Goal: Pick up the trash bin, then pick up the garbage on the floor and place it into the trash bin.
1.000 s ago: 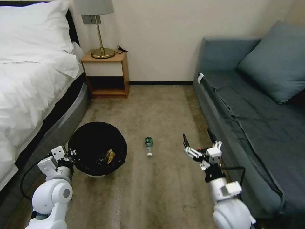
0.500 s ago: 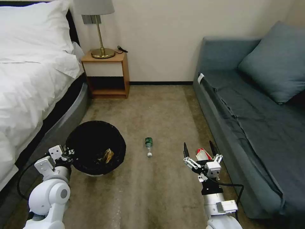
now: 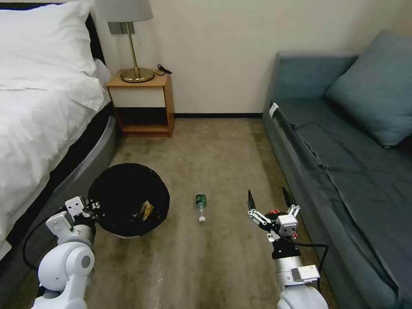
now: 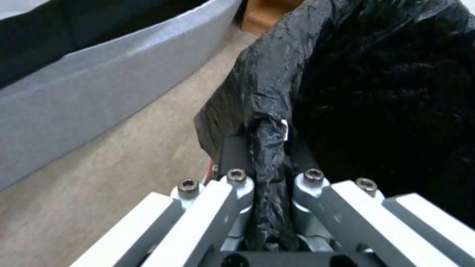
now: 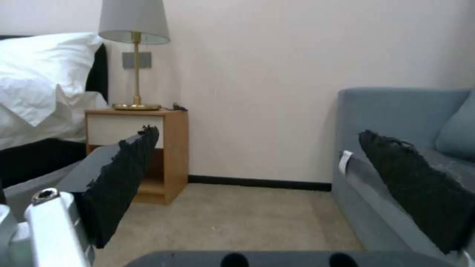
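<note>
Far left, a white-sheeted bed point(image 3: 38, 107) runs along the wall side, with a wooden nightstand point(image 3: 143, 103) carrying a brass lamp point(image 3: 131, 43) at the far end. Beside the bed, the round squat trash bin lined with a black plastic bag point(image 3: 128, 199) sits low at the left, a gold-brown snack wrapper point(image 3: 146, 210) lying inside it. The left gripper point(image 3: 91, 206) is at the bin's near-left rim; the left wrist view shows its jaws clamped on a pinched fold of the bag liner point(image 4: 269, 155). Centre floor, a clear plastic bottle with a green label point(image 3: 200, 205) lies on the tan carpet point(image 3: 206, 266), long axis running near to far, white cap toward the robot. To its right, well apart, the right gripper point(image 3: 271, 201) hovers with its black pads spread wide and nothing between them. A scrap of red shows just behind its wrist; what it is cannot be determined. Judgement: the bottle lies left of the right gripper's fingers, and that free arm is better placed for it. A grey-blue sofa point(image 3: 343, 141) bounds the right side.
</note>
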Motion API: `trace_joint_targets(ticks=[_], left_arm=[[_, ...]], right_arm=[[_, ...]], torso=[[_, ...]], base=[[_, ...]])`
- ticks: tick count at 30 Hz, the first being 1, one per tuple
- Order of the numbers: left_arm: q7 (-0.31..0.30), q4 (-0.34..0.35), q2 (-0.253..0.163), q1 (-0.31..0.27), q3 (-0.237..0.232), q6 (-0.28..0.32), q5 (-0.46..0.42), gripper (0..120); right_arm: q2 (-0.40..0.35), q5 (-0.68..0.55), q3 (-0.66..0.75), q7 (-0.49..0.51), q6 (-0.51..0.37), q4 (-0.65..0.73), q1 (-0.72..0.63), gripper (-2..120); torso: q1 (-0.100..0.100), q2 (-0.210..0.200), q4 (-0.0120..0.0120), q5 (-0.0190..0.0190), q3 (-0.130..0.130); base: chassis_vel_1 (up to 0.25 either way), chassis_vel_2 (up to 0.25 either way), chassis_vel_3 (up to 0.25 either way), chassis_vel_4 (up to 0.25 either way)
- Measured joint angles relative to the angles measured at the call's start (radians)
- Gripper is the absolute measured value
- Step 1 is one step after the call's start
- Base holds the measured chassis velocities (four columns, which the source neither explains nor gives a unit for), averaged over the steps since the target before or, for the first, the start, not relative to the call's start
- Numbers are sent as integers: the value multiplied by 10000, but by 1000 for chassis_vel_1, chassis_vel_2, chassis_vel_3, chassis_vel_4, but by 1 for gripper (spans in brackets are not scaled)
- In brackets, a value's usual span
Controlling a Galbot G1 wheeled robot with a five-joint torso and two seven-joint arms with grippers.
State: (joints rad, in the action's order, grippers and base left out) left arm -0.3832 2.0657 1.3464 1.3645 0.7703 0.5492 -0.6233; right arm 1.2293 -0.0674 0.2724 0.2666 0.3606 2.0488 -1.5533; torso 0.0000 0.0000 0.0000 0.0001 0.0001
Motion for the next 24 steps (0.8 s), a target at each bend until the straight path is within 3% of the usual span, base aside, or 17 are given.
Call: trace_joint_targets(ticks=[16,24], left_arm=[[-8,-146,-11,-75,-41,9,27,4],[2,-334,-120,-152,-141,-63,24,4]], right_arm=[[-123,-98,-126,33,-71,-397,444,100],[-323,-107,-84,33,-125,-560,634,100]], torso=[[0,0,-1,0,0],[0,0,0,0,-1]], base=[[-102,98,98,-92],[-5,6,10,-9]])
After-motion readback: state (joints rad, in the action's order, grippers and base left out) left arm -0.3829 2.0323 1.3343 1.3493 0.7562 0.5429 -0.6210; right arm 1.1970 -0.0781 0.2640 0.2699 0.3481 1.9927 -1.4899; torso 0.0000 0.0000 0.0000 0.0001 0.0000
